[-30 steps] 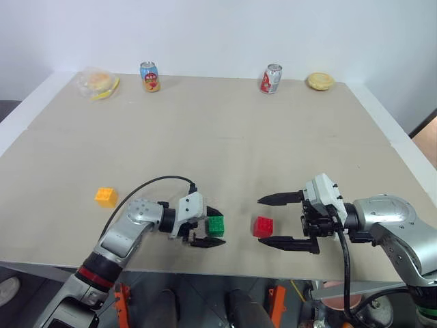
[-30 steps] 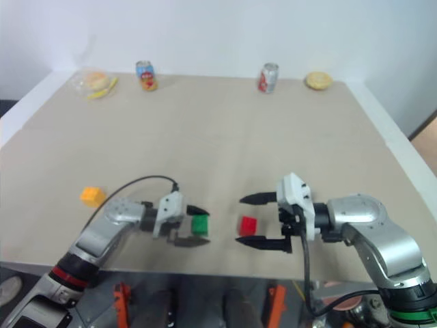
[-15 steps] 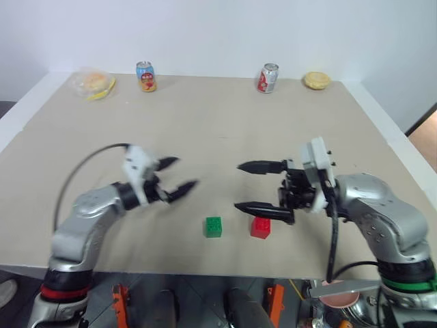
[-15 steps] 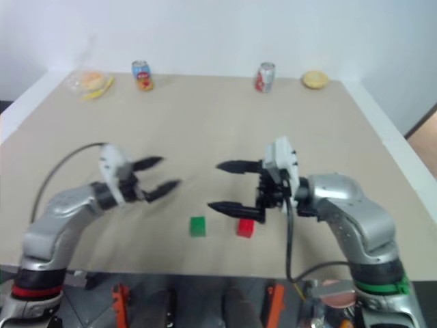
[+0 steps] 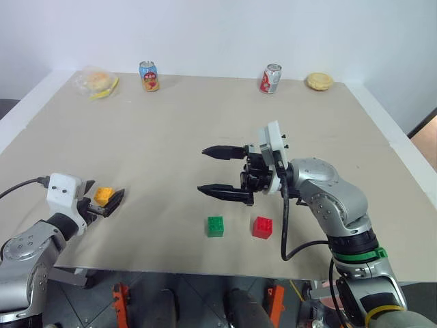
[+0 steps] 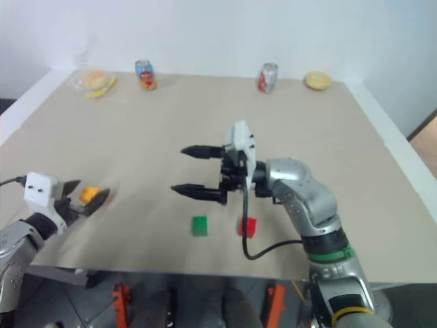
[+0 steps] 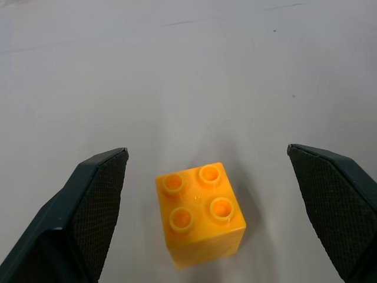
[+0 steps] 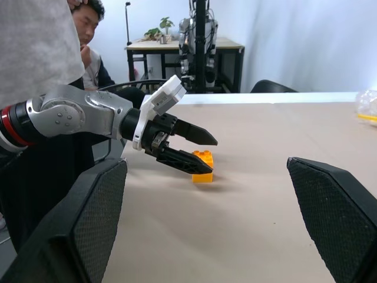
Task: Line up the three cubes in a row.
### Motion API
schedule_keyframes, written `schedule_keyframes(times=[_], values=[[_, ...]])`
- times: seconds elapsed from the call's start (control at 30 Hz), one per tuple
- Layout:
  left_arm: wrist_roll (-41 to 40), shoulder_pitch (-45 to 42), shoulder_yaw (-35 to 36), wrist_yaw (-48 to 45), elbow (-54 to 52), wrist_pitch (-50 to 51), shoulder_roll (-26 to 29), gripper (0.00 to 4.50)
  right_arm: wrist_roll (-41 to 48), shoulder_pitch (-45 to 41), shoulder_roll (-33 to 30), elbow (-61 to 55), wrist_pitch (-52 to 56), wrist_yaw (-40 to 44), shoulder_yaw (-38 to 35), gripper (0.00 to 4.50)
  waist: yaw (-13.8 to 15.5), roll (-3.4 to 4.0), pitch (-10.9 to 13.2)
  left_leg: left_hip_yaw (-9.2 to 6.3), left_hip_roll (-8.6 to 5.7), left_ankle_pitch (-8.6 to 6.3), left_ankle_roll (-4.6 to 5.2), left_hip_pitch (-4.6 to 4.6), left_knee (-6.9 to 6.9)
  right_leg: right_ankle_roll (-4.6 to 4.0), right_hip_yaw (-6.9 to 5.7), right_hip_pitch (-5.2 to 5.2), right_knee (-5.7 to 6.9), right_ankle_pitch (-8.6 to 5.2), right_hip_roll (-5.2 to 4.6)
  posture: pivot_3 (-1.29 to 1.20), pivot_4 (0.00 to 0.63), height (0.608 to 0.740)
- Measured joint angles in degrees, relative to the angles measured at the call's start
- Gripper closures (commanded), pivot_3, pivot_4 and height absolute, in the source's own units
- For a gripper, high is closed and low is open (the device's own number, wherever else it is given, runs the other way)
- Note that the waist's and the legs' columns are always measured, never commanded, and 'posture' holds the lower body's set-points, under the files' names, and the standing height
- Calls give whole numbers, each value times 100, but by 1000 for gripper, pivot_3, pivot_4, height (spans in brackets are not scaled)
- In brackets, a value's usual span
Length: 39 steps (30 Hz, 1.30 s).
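Yellow-orange cube (image 7: 200,215) sits on bench (image 5: 205,130) between spread fingers of left gripper (image 5: 104,202), untouched. Green cube (image 5: 215,226), red cube (image 5: 262,227) near front edge. Right gripper (image 5: 222,172) hovers, fingers spread, empty. Cubes likely light, rigid, smooth plastic; pinch flat opposite sides below studs.

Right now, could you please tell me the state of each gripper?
Left gripper: open, its fingers either side of the orange cube, not gripping it.
Right gripper: open, holding nothing, above the table.

Green cube (image 5: 216,226) beside red cube (image 5: 262,227), yellow-orange cube (image 5: 103,195) apart
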Motion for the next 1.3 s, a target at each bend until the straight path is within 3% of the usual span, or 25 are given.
schedule_keyframes(times=[0.3,0.33,0.6,0.77,1.07,1.3], values=[[226,45,-358,228,374,75,-33,18,-57,-75,112,61,-39,15,2,0,0,-1,0,1,6,-1,-1,-4,-8,-5,-3,-9,0,-2,6,0,150,736],[235,36,-370,233,374,75,-32,533,-56,-75,112,59,-39,15,2,0,0,-1,0,1,5,-1,-1,-4,-8,-5,-3,-8,1,-2,5,0,150,736],[243,-64,-510,269,437,34,-33,3107,-44,-73,78,18,41,16,2,0,0,0,0,2,6,-1,-1,-3,-8,-7,-3,-9,1,-1,5,0,150,736],[209,-128,-645,-8,489,-67,15,3122,-18,-66,35,-5,86,38,-2,0,2,-1,0,2,5,0,-1,-5,-7,-6,-3,-9,1,-1,4,0,150,736],[-398,-1135,-2057,-2647,377,-412,777,3122,463,692,-1016,-787,602,420,-307,0,-3,1,0,14,-1,-3,-3,-18,-8,-4,1,-17,-3,-8,-7,0,150,736],[-110,-1864,-3104,-4291,1013,-1153,1150,3122,440,1637,-1729,-1335,626,394,-561,0,-4,2,1,11,11,-6,0,-14,-12,-12,0,-21,0,-14,11,0,150,736]])
